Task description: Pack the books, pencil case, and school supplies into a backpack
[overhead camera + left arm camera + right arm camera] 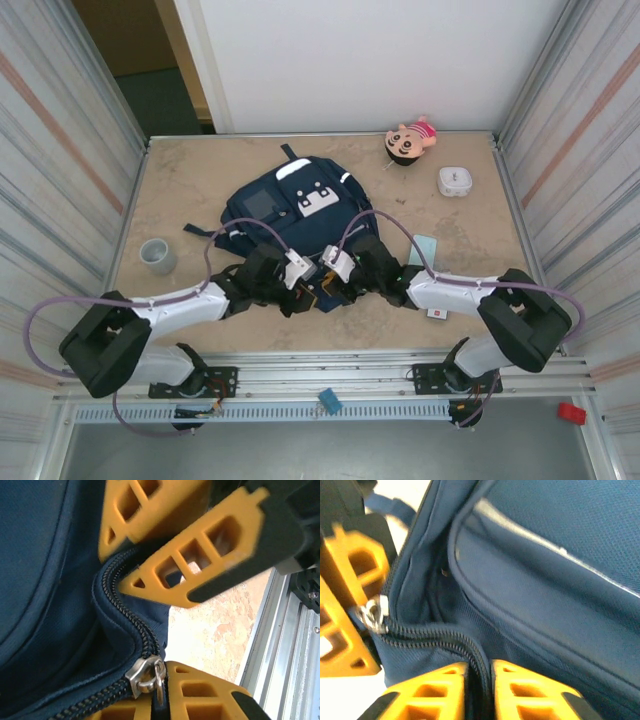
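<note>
Top external: the large navy-blue fabric backpack (290,205) with white patches lies flat in the middle of the beige mottled table (190,170). Both my arms reach in to its near edge, with my left gripper (305,292) and right gripper (338,288) just beside each other on that rim. The long, slim, pale teal pencil case (424,247) lies on the table close to the right of my right wrist. The small white pack with red print (437,314) sits nearer the table's front edge, beside my right forearm. Both lie outside the backpack. Left wrist: my left hand's yellow ribbed fingers, at the bottom of the view, are pressed together on the silver zipper pull (158,682), and its slider sits on the dark zip teeth at the backpack's edge. Just above, my right hand's yellow fingers pinch the fabric rim beside the zip. Right wrist: my right fingers stand narrow, with only the zip-edged fabric clamped between them. The backpack's blue panel rises beyond, and my left hand is at the left, at the slider.
</note>
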Controlling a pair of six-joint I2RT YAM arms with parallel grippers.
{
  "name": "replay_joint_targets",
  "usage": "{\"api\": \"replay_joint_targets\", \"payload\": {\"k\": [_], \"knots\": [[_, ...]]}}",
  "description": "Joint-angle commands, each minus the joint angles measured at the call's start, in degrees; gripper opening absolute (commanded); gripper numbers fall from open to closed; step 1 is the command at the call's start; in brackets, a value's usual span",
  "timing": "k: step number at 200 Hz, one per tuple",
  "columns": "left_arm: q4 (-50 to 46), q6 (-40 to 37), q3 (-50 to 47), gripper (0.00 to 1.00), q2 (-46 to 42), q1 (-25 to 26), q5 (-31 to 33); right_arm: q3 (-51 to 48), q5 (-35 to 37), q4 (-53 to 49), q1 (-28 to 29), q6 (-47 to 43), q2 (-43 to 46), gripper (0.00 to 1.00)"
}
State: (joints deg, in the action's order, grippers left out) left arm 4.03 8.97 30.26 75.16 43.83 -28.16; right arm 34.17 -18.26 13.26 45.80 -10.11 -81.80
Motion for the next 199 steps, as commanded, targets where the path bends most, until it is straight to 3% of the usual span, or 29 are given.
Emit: {"api": "replay_joint_targets", "payload": {"k": [1, 19, 62, 79, 105, 139, 176, 199], "knots": [[1.20, -0.94, 0.44, 0.12, -0.22, 0.46, 0.56, -0.80, -8.66, 3.31, -2.83, 0.57, 5.05, 0.43], [1.48, -0.70, -1.28, 0.12, -1.43, -0.06, 0.96, -1.19, -11.82, -3.78, -5.77, -1.84, 7.37, 0.53], [-1.31, -3.98, -0.73, 0.20, -1.72, -0.07, -0.48, -2.07, -13.62, -9.98, -8.33, -2.62, 10.56, 0.55], [-0.84, -4.49, 0.58, 0.22, -0.14, 0.20, -2.78, -1.15, -6.91, -11.82, -5.32, -5.51, 10.31, 0.53], [0.01, -4.14, 1.90, 0.15, 1.92, 0.25, -4.06, 0.19, -0.78, -13.75, -3.29, -9.58, 8.20, 0.51], [2.03, -4.26, 0.67, 0.04, 1.37, 0.29, -3.54, 0.55, -1.47, -9.15, -5.45, -10.10, 3.45, 0.32], [1.81, -5.17, 0.98, 0.02, 0.59, 0.33, -2.65, 1.05, -2.50, -6.00, -3.89, -8.96, 1.51, 0.11], [0.09, -6.47, 3.84, 0.03, 2.18, 1.07, -3.13, 0.15, -5.28, -2.74, -3.52, -6.73, 1.78, 0.04]]}}
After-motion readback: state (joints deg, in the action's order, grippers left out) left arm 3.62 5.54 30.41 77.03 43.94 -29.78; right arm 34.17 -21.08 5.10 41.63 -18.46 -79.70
